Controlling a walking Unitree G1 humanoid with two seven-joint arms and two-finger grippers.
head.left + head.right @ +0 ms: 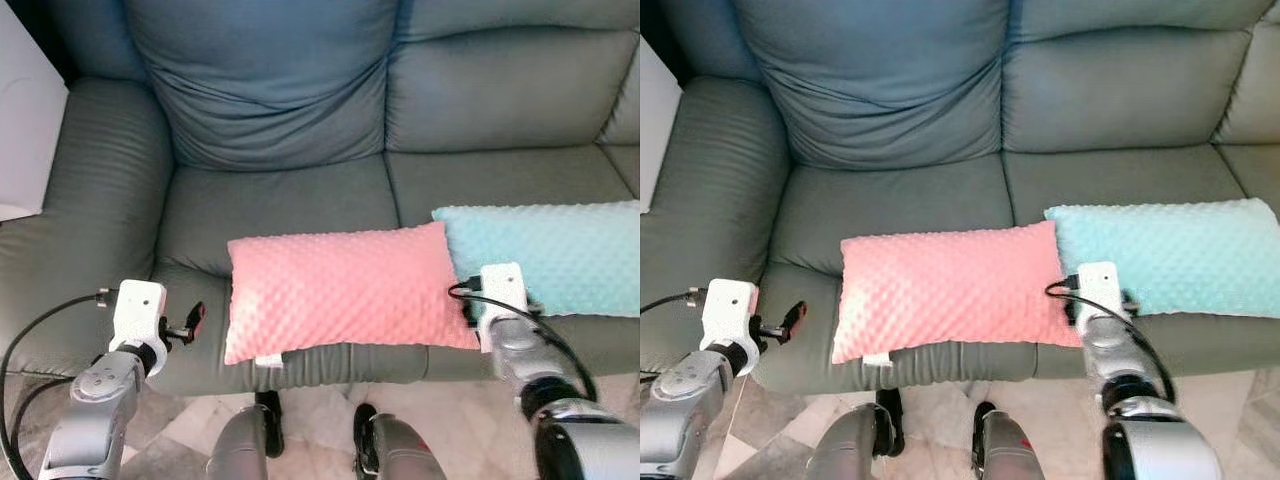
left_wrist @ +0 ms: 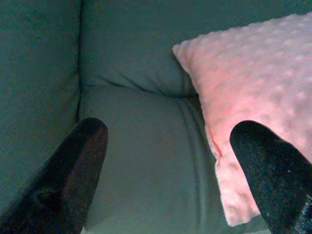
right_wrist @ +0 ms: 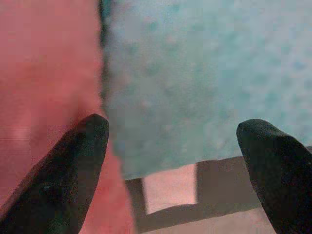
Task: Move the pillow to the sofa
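A pink dotted pillow (image 1: pixel 340 292) lies flat on the grey-green sofa (image 1: pixel 280 205), its front edge just short of the seat's front. A light blue pillow (image 1: pixel 560 255) lies on the seat just to its right, touching it. My left gripper (image 2: pixel 170 131) is open just left of the pink pillow's left edge, over the seat cushion, with nothing between its fingers (image 1: pixel 195 320). My right gripper (image 3: pixel 173 126) is open at the seam where the pink pillow (image 3: pixel 48 73) meets the blue pillow (image 3: pixel 204 73), holding nothing.
The sofa's padded left armrest (image 1: pixel 85 230) rises beside my left arm. A white object (image 1: pixel 25 120) stands at the far left. The back cushions (image 1: pixel 270 80) are behind the pillows. Pale stone floor (image 1: pixel 310 410) and my legs are below the seat's front.
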